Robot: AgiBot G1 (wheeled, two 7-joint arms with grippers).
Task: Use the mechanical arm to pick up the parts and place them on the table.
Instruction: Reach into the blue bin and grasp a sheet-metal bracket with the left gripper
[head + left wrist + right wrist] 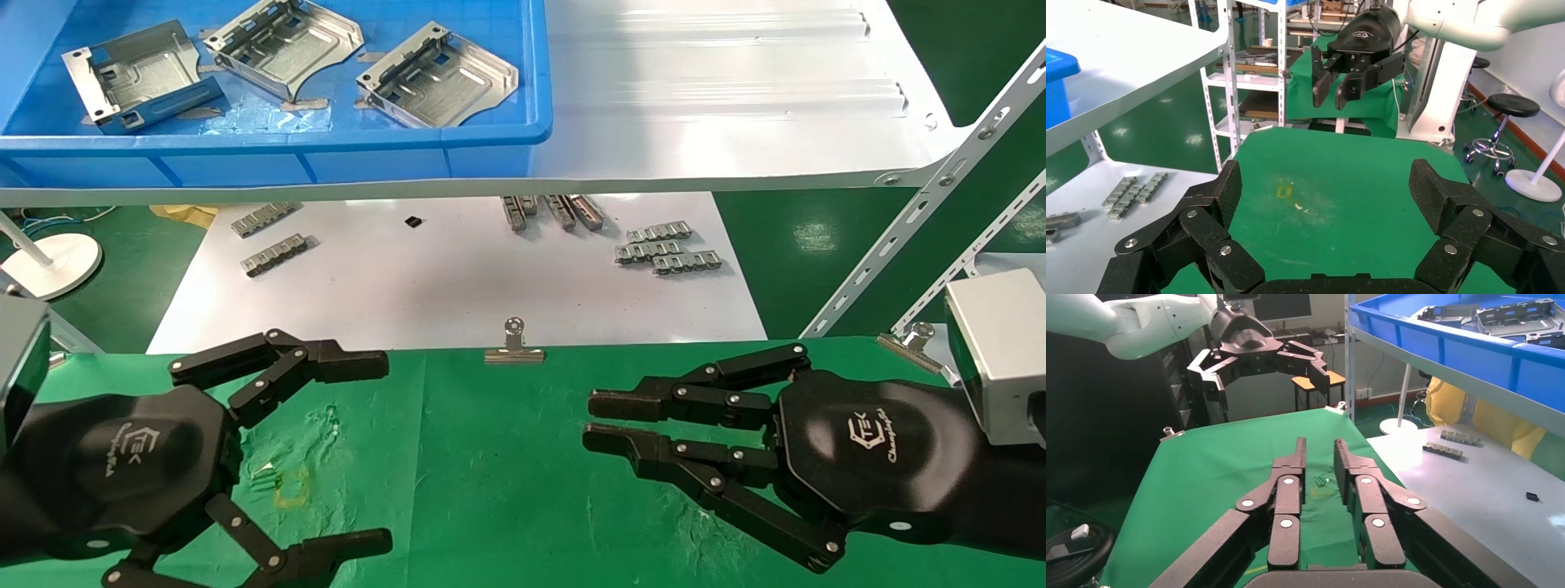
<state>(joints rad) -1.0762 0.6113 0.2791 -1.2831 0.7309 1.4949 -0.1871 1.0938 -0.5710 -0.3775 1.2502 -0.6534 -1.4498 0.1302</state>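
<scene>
Left gripper (384,447) hovering over the green table (490,457), fingers spread wide, nothing held. Right gripper (592,420) alongside over the same cloth, fingers drawn near together but with a gap, also holding nothing. Up on the white shelf (719,106), well beyond and above the left gripper: a blue bin (270,147) with 3 silver parts (139,75) (282,42) (437,77) lying apart inside. On the white board (458,278) between bin and grippers, small grey link strips (666,249).
</scene>
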